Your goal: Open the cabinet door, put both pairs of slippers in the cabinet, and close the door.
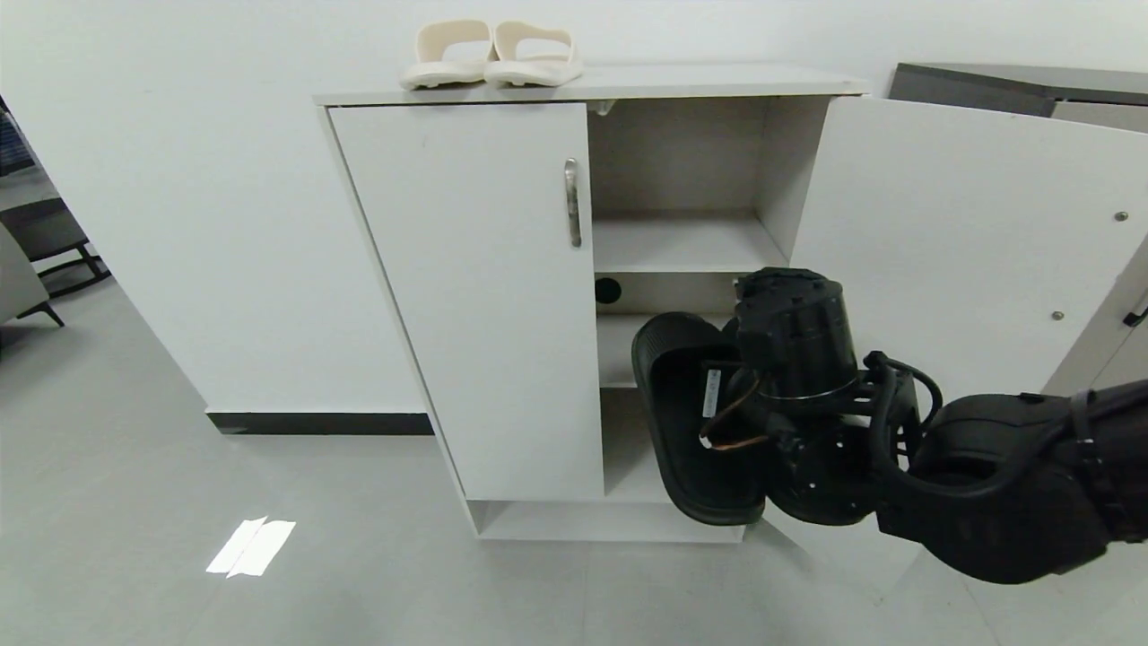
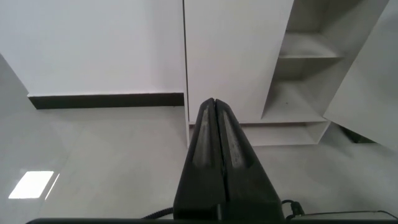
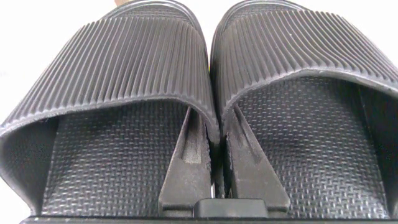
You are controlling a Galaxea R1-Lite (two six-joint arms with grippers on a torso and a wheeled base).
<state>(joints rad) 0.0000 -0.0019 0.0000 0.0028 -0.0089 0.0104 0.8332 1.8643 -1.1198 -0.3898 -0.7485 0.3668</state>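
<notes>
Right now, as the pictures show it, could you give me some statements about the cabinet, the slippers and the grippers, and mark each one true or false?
1. The cabinet has its right door open. True.
2. The black slippers lie on a shelf inside the cabinet. False: the right gripper holds both of them in the air, in front of the open side.
3. The beige slippers are on top of the cabinet. True.
4. The left gripper holds one slipper. False: it is shut and holds nothing.
5. The left door is open. False: it is closed.
</notes>
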